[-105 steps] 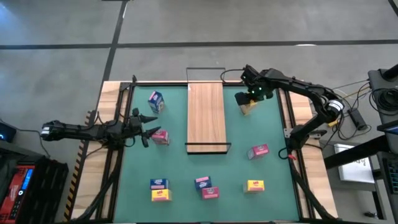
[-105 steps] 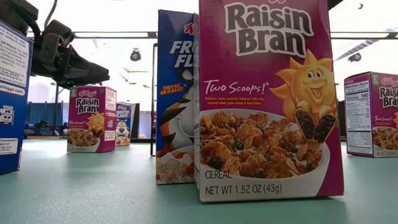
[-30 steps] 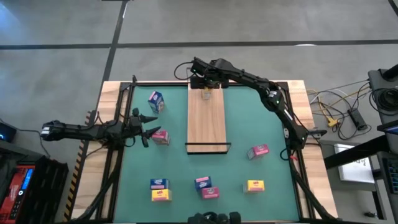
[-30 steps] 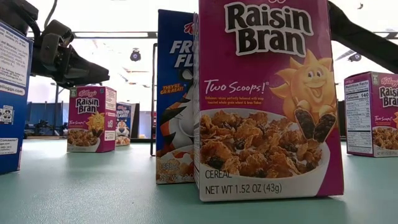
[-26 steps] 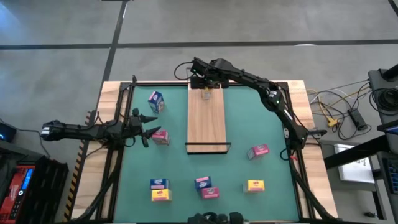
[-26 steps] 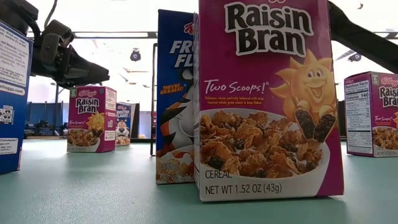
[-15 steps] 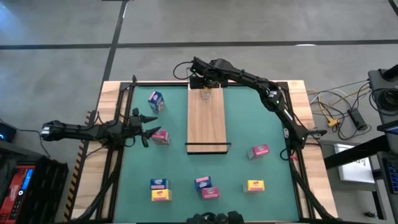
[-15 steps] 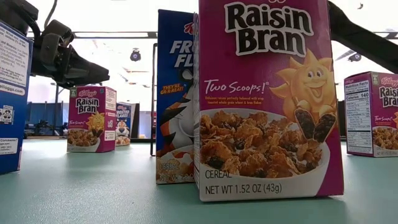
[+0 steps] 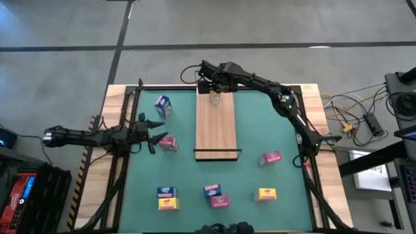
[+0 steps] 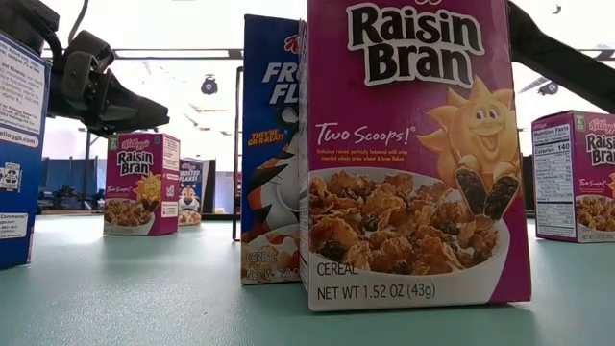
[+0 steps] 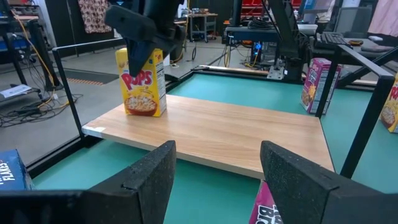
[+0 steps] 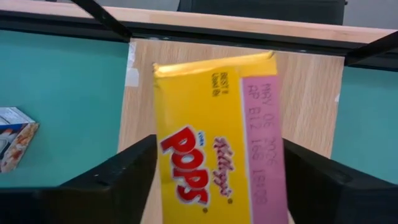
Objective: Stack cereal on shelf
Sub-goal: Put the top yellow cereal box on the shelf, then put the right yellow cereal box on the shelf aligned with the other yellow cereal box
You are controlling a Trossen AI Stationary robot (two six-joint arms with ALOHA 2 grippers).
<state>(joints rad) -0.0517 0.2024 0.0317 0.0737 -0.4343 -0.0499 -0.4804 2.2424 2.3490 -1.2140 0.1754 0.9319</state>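
Observation:
The shelf (image 9: 216, 130) is a light wooden plank lying along the middle of the green table. A yellow Pops cereal box (image 9: 216, 99) stands upright on the plank's far end, also seen in the left wrist view (image 11: 142, 84). My right gripper (image 9: 214, 87) is over this box and opening around it. My left gripper (image 9: 155, 134) is open at the table's left side. It points toward the shelf, with a pink box (image 9: 168, 143) just ahead of its fingers. I see no contact there. My right gripper is letting go of the yellow box at the upper part (image 12: 217, 112), one finger (image 12: 118, 177) by each narrow side. It comes from above, pointing down. The box is upright with its base (image 11: 144, 112) on the plank's far end.
A blue box (image 9: 163, 106) stands left of the shelf and a pink one (image 9: 270, 158) to its right. Several boxes (image 9: 216, 195) line the near edge, filling the low view as a Raisin Bran box (image 10: 413, 154). Black wire frames (image 9: 218, 154) close the plank's short ends.
Some seconds ago my right gripper carried the yellow box from the table's right side toward the left, onto the shelf's far end. Over the last second nothing has visibly moved.

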